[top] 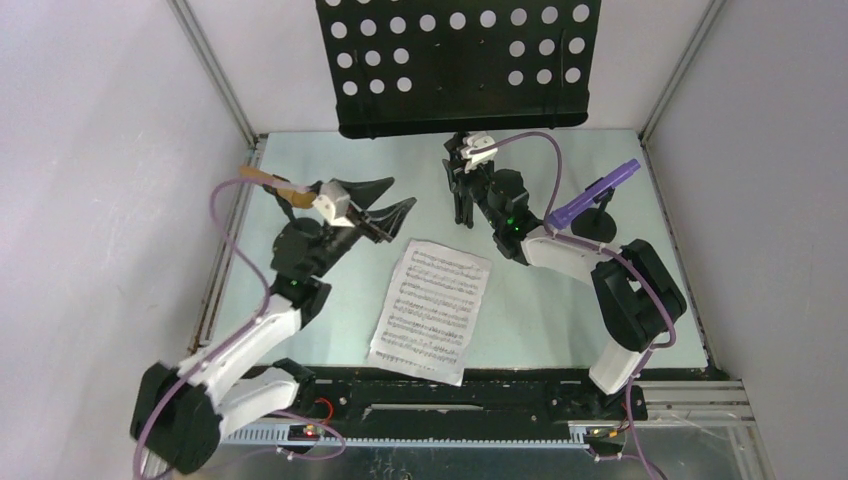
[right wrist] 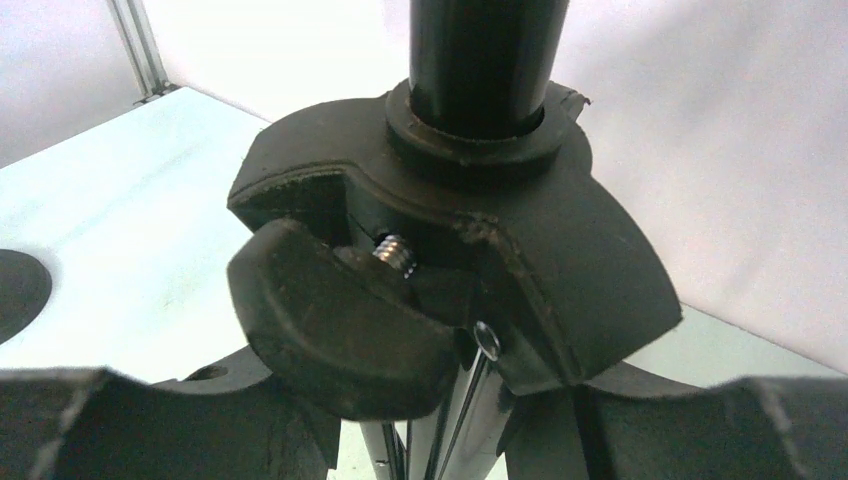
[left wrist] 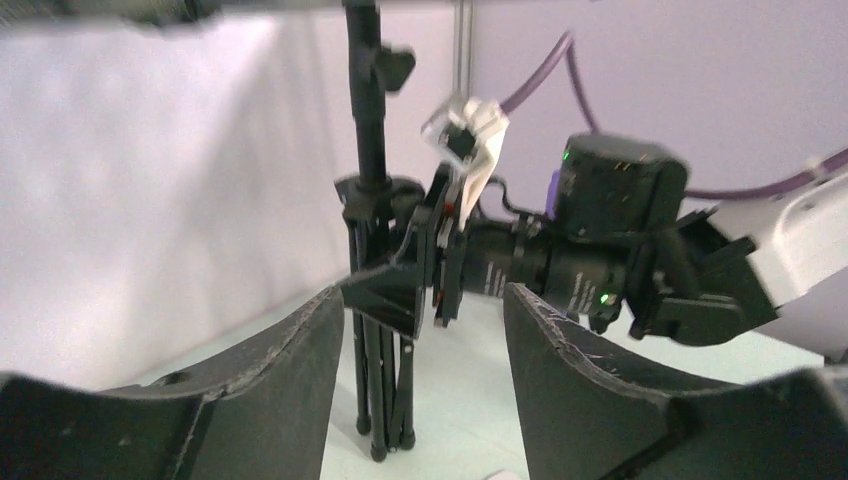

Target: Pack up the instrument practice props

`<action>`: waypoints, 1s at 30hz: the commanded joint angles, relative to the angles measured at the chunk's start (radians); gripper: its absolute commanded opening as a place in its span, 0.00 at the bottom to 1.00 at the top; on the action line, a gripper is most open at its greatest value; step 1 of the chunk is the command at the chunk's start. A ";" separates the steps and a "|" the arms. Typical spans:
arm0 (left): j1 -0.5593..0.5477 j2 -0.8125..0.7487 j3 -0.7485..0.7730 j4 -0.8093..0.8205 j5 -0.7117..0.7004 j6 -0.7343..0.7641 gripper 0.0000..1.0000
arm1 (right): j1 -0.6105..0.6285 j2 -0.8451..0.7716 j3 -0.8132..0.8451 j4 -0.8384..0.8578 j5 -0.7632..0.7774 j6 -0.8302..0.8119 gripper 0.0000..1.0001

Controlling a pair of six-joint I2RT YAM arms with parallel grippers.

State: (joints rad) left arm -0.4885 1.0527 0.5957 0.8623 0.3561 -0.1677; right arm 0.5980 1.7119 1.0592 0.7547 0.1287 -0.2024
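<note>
Right claw (right wrist: 460, 440) is sitting with jaws spread, straddling the folded tripod legs (left wrist: 378, 390) of the black perforated metal music rack (top: 460, 60), just under the black plastic collar (right wrist: 470, 230) and its round black clamp knob (right wrist: 330, 320). Can't tell if the pads are actually touching the legs; that part is running out of the bottom of the frame. Left claw (top: 395, 197) is hanging wide open and holding nothing, pointing at the same stand from the left and well apart from it. White sheet-music page (top: 430, 310) is lying flat on the pale green table (top: 560, 300) between the two arms, near the front edge. Tan toy microphone (top: 268, 178) is sitting tilted behind the left arm, its holder mostly hidden by the wrist. Purple toy microphone (top: 590, 197) is sitting tilted on a small black round-based holder (top: 600, 228), right of the right arm. Overhead view is cutting off the rack's top, and its tray is hiding the pole. Left wrist view is showing the thin black pole (left wrist: 365, 100) upright with legs folded in. Only the right wrist view is exposing the knob's bare screw thread.
</note>
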 commanded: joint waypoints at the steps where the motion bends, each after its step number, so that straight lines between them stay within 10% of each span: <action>1: -0.004 -0.190 -0.027 -0.185 -0.054 0.062 0.65 | -0.021 -0.080 0.033 0.067 0.081 -0.052 0.00; 11: -0.089 -0.340 0.242 -0.797 -0.041 0.626 0.67 | -0.019 -0.085 0.041 0.026 0.068 -0.031 0.00; 30: -0.267 0.171 0.800 -0.990 -0.180 1.377 0.50 | -0.014 -0.076 0.040 -0.014 0.030 -0.022 0.00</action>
State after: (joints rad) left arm -0.7197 1.1385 1.2945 -0.0738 0.2291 1.0561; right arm 0.5968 1.6958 1.0595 0.7158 0.1368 -0.1829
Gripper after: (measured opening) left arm 0.524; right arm 0.564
